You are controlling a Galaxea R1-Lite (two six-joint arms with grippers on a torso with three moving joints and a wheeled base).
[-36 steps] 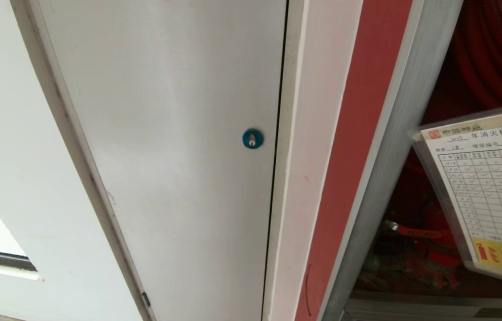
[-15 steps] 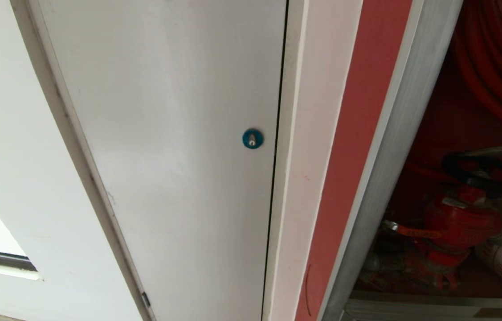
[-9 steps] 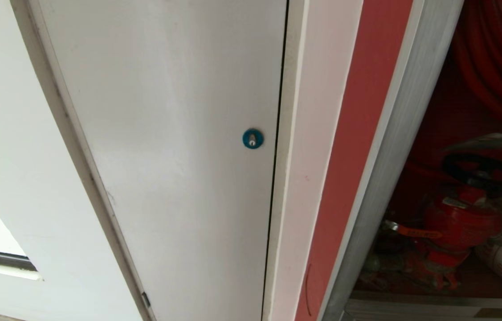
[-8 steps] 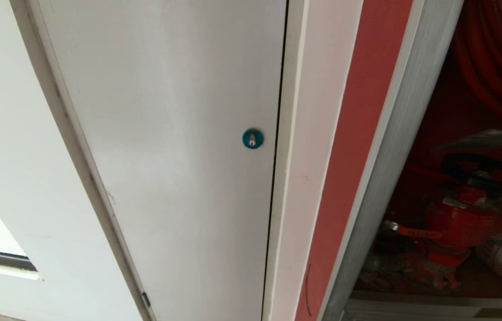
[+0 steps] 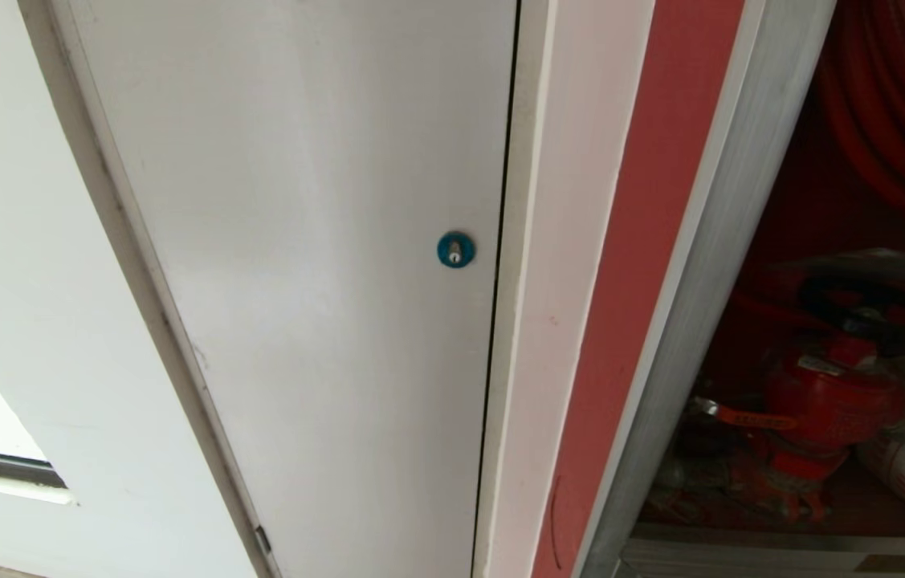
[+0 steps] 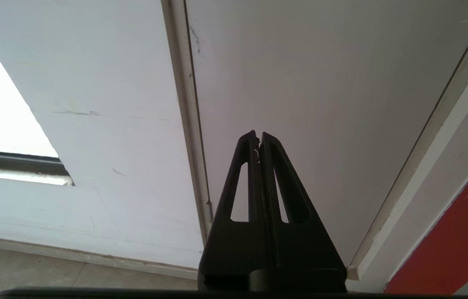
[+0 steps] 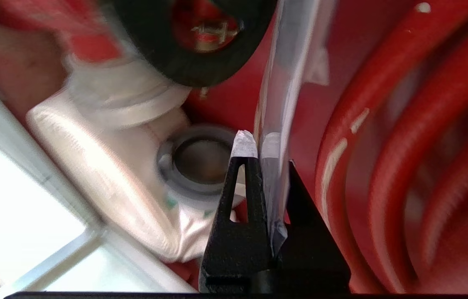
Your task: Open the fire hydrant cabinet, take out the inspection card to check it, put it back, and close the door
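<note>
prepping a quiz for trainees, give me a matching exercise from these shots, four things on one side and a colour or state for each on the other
Things:
1. lock on the white door
2. hose coil
3. left gripper
4. right gripper

Colour or state:
A. red, coiled inside the fire hydrant cabinet
B. shut on the inspection card
C. round and blue
D. shut, holding nothing

Pairs: 1-C, 2-A, 3-D, 4-B
</note>
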